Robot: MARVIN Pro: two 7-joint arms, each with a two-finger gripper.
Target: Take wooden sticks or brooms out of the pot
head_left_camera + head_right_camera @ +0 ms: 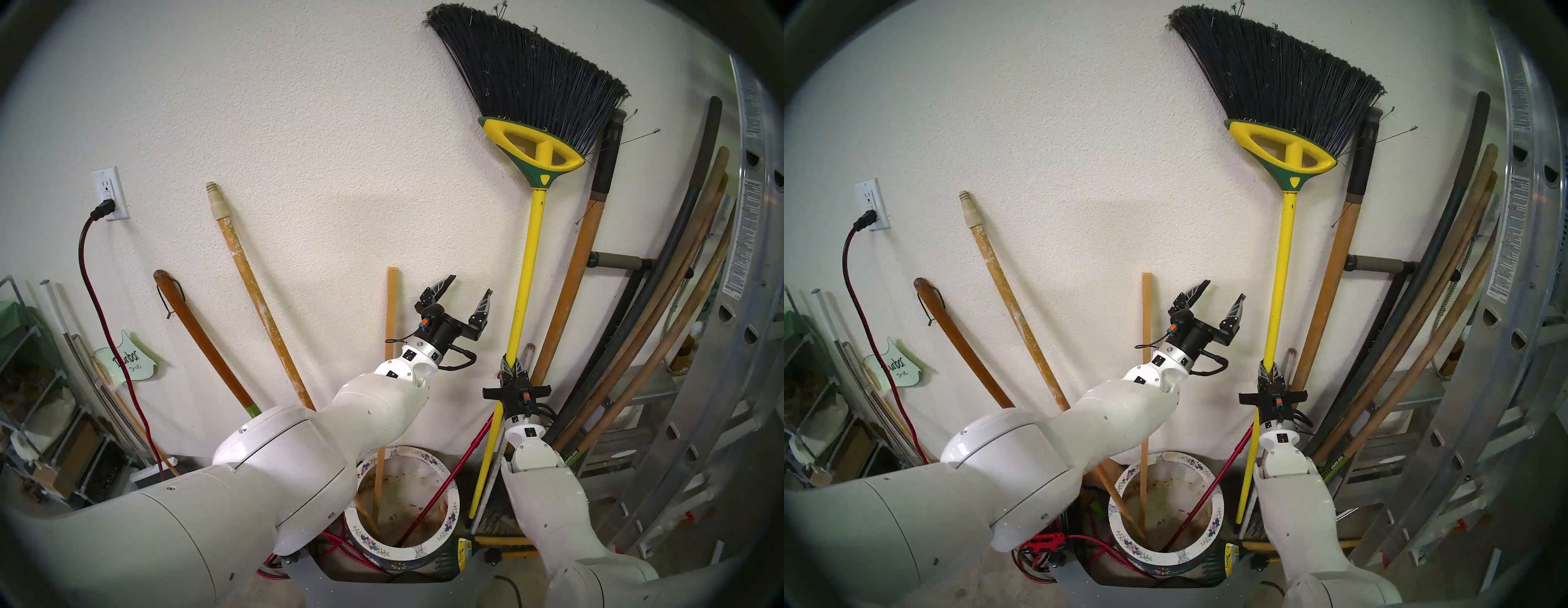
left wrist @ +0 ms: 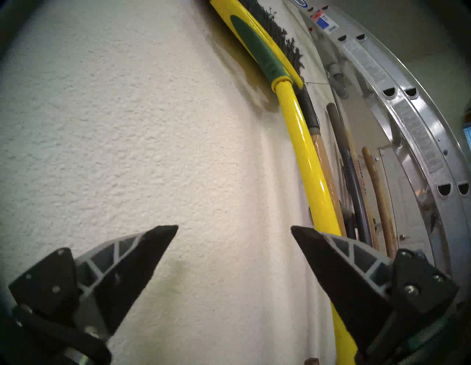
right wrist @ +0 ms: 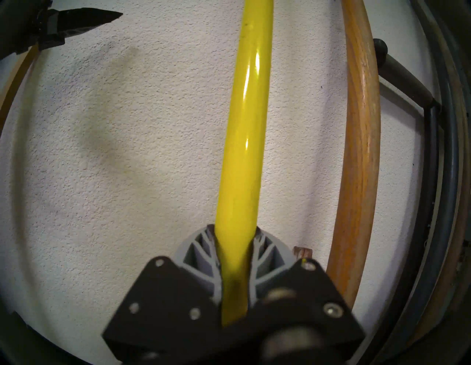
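From the head camera, your right gripper (image 1: 514, 368) is clamped on the broom (image 1: 526, 271), low on its yellow pole, bristles fanned high against the wall (image 1: 297, 127). The pole's bottom tip sits outside the pot (image 1: 447, 533), just beside its flowered rim on the right. Expect a top-heavy load: stiff pole, wide plastic head far above your grip, so it will want to tip. A hold higher up would steady it. Your left gripper (image 1: 466, 297) hangs with jaws wide apart, empty, just left of the pole. Still in the pot: a thin square wooden stick (image 1: 390, 339), a painted wooden handle (image 1: 254, 297) and a red cane (image 1: 441, 488).

The other head eye shows the same: pot (image 1: 1123, 547) ceramic, brown-stained inside, breakable if a pole knocks it.

Left wrist: both fingers (image 2: 142, 257) spread over bare textured wall, glossy yellow pole (image 2: 303, 158) passing beside the right one. That gloss looks slippery.

Right wrist: ribbed grey pads (image 3: 201, 255) squeeze the pole (image 3: 244, 142) snugly; a varnished wooden handle (image 3: 356, 153) stands just beside it, so mind the clutter as you shift.
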